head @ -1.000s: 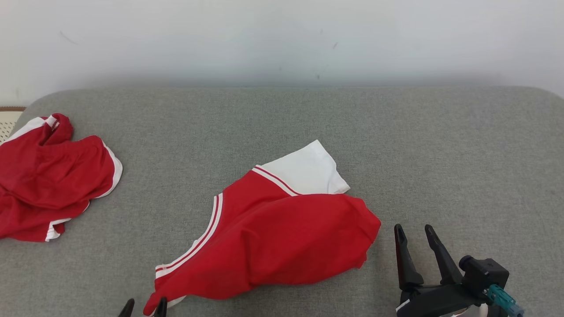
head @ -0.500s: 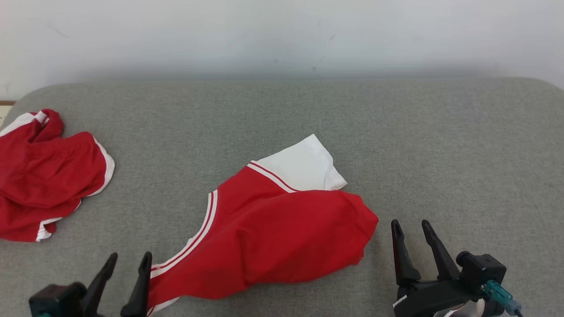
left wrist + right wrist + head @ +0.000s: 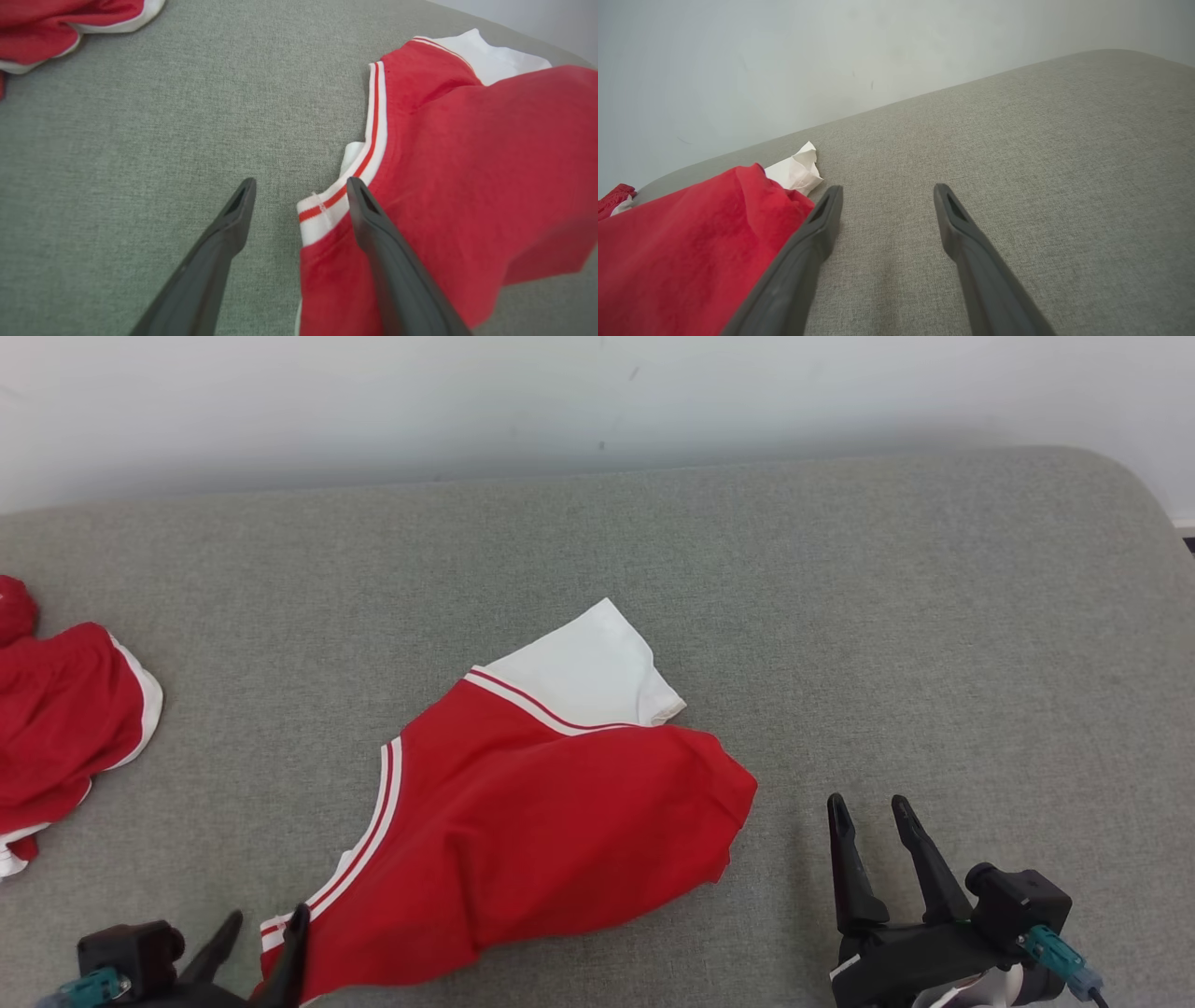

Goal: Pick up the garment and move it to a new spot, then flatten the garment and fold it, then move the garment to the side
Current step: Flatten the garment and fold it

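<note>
The garment [image 3: 551, 812] is red with white striped trim and a white sleeve, lying crumpled in the middle of the grey padded surface [image 3: 840, 616]. My left gripper [image 3: 266, 933] is open at the lower left, its fingers straddling the garment's near-left trim corner [image 3: 322, 212]. In the left wrist view the left gripper [image 3: 301, 186] has the striped hem between its open fingers. My right gripper [image 3: 868, 807] stands open just right of the garment, over bare fabric. The right wrist view shows the right gripper [image 3: 887, 191] with the garment [image 3: 691, 252] to its left.
A second red and white garment [image 3: 65, 728] lies bunched at the far left edge, seen also in the left wrist view [image 3: 70, 23]. A pale wall [image 3: 597, 401] runs behind the surface. The surface's rounded right corner [image 3: 1120, 476] is near the right edge.
The camera has swung, shifting the whole scene left and the surface upward. My left gripper moved further into view and sank lower at the garment's near-left corner. The right gripper has hardly moved.
</note>
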Motion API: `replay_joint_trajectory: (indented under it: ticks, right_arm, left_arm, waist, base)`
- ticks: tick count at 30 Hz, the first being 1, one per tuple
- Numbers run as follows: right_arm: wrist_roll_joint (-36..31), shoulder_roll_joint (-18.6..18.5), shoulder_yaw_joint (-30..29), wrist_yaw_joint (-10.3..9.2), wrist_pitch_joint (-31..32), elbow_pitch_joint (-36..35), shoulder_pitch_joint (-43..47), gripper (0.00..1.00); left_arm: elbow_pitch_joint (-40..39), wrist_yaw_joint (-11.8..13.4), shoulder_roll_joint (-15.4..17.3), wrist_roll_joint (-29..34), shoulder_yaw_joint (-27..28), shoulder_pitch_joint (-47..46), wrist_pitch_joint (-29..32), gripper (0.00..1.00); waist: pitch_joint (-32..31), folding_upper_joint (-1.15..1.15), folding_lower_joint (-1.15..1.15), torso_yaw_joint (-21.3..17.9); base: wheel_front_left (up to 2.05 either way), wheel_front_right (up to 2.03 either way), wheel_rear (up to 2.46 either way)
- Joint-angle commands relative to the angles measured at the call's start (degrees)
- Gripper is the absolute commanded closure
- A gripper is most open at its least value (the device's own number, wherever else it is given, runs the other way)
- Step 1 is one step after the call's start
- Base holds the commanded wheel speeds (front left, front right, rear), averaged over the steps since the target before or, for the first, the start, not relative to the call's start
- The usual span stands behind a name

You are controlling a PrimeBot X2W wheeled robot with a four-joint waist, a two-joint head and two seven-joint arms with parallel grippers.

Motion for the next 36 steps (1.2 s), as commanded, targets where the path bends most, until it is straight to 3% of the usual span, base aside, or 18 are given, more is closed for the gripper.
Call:
replay_joint_trajectory:
  ticks: [1,5,6,7,8,9,20,28,36]
  right_arm:
    - [0.14,-0.01,0.03,0.05,-0.39,0.14,-0.36,0.00]
    - [0.31,-0.01,0.10,0.05,-0.60,0.51,-0.67,0.00]
    - [0.30,-0.01,0.18,0.05,-0.59,0.58,-0.81,0.00]
    - [0.32,-0.01,0.24,0.05,-0.65,0.66,-0.93,0.00]
    - [0.34,-0.01,0.32,0.05,-0.71,0.72,-1.04,0.00]
    - [0.33,-0.01,0.41,0.05,-0.77,0.79,-1.04,0.00]
    - [-0.29,-0.01,-0.31,0.05,-0.81,1.35,0.01,0.00]
    - [0.65,-0.01,0.81,0.05,-1.03,1.96,-0.70,0.00]
    - [1.78,-0.01,0.87,0.05,-1.62,2.96,0.12,0.00]
  left_arm:
    - [-0.01,-0.06,0.31,-0.66,0.06,0.74,0.32,0.00]
    - [-0.31,-1.09,-0.35,-3.48,-0.22,1.22,2.97,0.00]
    - [-0.13,-1.30,-0.61,-4.30,-0.28,1.29,3.58,0.12]
    - [-0.02,-1.57,-0.47,-4.57,-0.31,1.20,3.82,0.51]
    - [0.11,-1.47,-0.46,-4.65,-0.12,1.00,3.51,0.68]
    - [0.44,-1.66,-0.41,-4.60,-0.15,0.88,3.45,1.00]
    - [-1.22,-4.92,-0.09,-1.49,0.81,-6.36,-1.24,1.00]
    - [-6.46,-7.49,1.04,-0.68,0.78,-17.40,2.15,1.00]
    - [-13.41,-6.58,-0.15,-1.33,-0.32,-24.49,7.29,1.00]
  waist:
    - [0.23,-0.01,0.00,-0.25]
    - [0.24,-0.01,0.00,-0.28]
    - [0.20,-0.01,0.00,-0.27]
    - [0.15,-0.01,0.00,-0.29]
    - [0.09,-0.01,0.00,-0.32]
    - [0.02,-0.01,0.00,-0.36]
    - [-2.12,-0.01,0.00,1.27]
    - [-3.28,-0.01,0.00,1.67]
    - [-3.64,-0.01,0.00,1.02]
  base:
    - [0.00,0.00,0.00]
    - [0.00,0.00,0.00]
    - [0.00,0.00,0.00]
    - [0.00,0.00,0.00]
    - [0.00,0.00,0.00]
    - [0.00,0.00,0.00]
    - [0.00,0.00,0.00]
    - [0.00,0.00,0.00]
    - [0.00,0.00,0.00]
